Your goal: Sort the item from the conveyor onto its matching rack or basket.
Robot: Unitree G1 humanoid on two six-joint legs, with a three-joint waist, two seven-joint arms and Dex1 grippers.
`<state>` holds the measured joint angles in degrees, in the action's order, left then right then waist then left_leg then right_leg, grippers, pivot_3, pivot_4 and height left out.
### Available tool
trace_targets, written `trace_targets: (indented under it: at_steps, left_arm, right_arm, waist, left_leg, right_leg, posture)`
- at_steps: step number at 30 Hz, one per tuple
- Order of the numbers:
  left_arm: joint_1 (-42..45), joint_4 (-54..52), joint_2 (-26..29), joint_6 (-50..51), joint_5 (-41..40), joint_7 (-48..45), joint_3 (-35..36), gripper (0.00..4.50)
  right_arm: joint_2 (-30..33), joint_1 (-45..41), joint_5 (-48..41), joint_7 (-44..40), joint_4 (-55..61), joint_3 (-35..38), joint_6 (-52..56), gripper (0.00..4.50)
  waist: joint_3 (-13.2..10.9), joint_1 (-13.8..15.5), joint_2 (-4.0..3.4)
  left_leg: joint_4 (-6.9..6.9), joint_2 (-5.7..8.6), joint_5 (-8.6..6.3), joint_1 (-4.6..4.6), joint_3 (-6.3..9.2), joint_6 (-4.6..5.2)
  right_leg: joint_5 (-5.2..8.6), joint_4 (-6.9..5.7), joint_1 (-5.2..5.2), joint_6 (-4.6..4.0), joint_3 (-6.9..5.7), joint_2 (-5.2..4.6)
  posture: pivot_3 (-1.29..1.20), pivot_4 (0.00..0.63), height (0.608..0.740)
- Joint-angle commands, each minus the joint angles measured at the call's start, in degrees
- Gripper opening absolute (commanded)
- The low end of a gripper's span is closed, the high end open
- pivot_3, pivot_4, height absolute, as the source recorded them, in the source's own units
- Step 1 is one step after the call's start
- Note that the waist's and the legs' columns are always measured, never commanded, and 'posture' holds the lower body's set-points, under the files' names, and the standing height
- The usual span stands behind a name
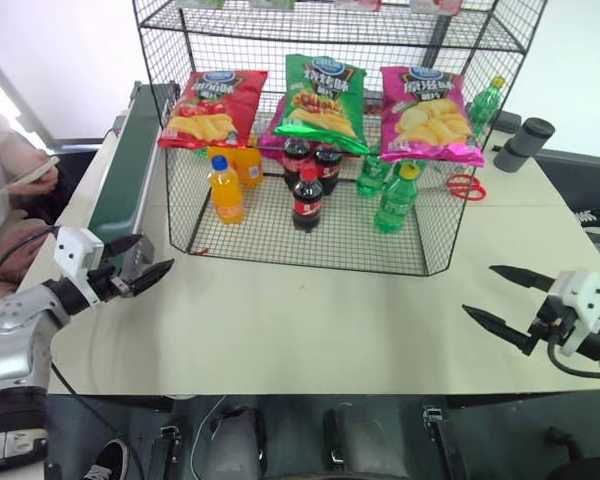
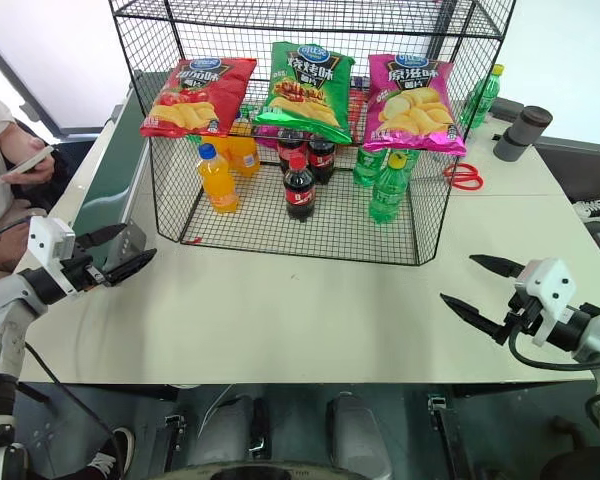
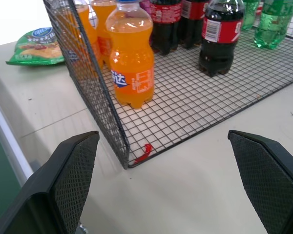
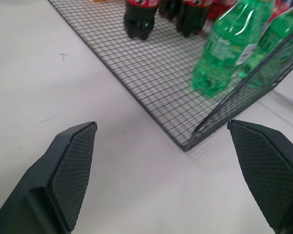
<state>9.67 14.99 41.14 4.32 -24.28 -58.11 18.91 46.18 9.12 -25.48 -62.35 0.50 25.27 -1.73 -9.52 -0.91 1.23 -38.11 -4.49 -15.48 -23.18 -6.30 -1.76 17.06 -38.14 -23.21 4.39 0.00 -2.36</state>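
A green crisp bag [image 1: 325, 100] with a blue oval logo leans on the middle tier of the black wire rack [image 1: 280, 235], between a red bag [image 1: 212, 108] and a pink bag [image 1: 430, 115]. Another green crisp bag [image 3: 36, 46] lies flat on the table beside the rack's left wall. The dark-green conveyor [image 1: 125, 170] runs along the table's left edge with its belt bare. My left gripper [image 1: 152, 256] hovers open and holds nothing, near the conveyor's front end. My right gripper [image 1: 478, 290] is open and holds nothing over the table's front right.
Orange bottles [image 1: 225, 190], cola bottles [image 1: 307, 200] and green bottles [image 1: 395, 200] stand on the rack's floor. Red scissors [image 1: 466, 187] and a grey cylinder [image 1: 525, 143] lie at the back right. A person [image 1: 10, 180] holding a phone sits left of the conveyor.
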Motion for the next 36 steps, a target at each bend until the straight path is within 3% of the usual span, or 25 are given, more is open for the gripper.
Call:
trace_targets:
  at_steps: [1,9,36]
  left_arm:
    - [0.22,-0.40,1.61,-2.90,0.86,-0.37,1.04,4.50]
    - [3.10,-2.43,1.21,2.88,-1.75,2.89,1.57,4.50]
    - [4.10,2.22,3.90,-3.51,0.83,-0.05,1.14,4.50]
  right_arm:
    - [0.80,-1.03,-0.07,-0.26,-0.27,1.26,-1.51,4.46]
    - [0.57,-3.57,1.85,0.07,-1.97,-0.45,-2.52,4.46]
    - [-0.34,-7.50,3.56,0.94,-4.29,-4.41,-4.50,4.46]
  waist:
    - [0.00,0.12,0.00]
    - [0.00,0.30,0.00]
    - [0.01,0.14,-0.01]
  left_leg:
    - [0.00,0.00,0.00,0.00,-0.01,0.00]
    - [-0.01,0.03,0.00,-0.01,-0.01,0.00]
    - [-0.01,0.03,0.01,-0.01,-0.06,-0.02]
  right_leg:
    - [0.00,0.00,0.00,0.00,0.00,-0.01]
    - [0.00,-0.01,0.01,0.00,0.00,-0.05]
    - [0.00,-0.01,0.00,0.01,0.00,-0.04]
  posture:
    - [0.00,0.150,0.740]
    - [0.00,0.150,0.740]
    - [0.00,0.150,0.740]
